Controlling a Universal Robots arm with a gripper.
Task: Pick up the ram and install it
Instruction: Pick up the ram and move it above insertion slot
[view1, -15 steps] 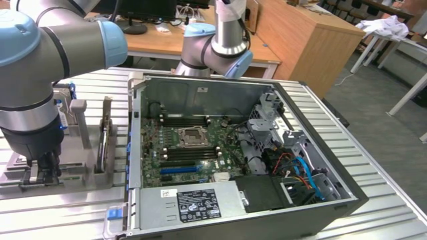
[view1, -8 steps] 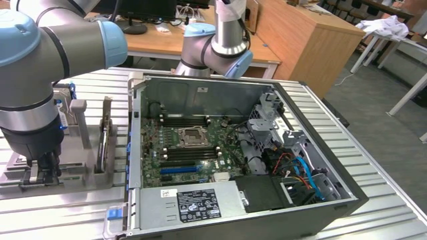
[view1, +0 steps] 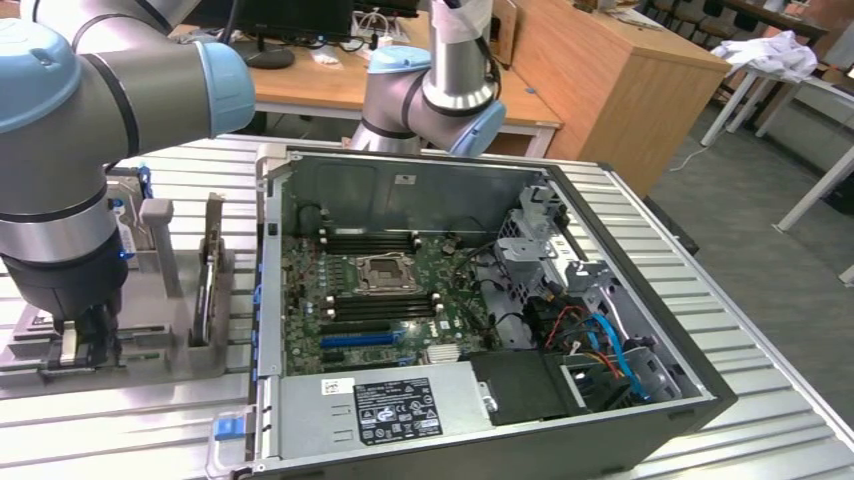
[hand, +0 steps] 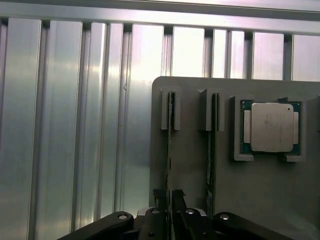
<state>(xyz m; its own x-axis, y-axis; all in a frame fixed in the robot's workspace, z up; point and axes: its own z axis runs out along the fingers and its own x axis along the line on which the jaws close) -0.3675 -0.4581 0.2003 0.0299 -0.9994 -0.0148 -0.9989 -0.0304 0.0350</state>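
The long, narrow green circuit-board ram stick stands on edge in a slot of a flat grey plastic holder tray. The robot's dark two-fingered gripper straddles the middle of it, the jaws drawn in narrow and closed against both thin faces. A second green ram stick stands in the neighbouring slot, just beside the first. A square silver processor chip lies flat in its own recess on the same tray. The tray rests on a ribbed silver metal table.

In the exterior view, the gripper reaches down onto the tray at the exterior view's left. To the exterior view's right lies an open black computer case, its green motherboard facing up with empty black memory slots.
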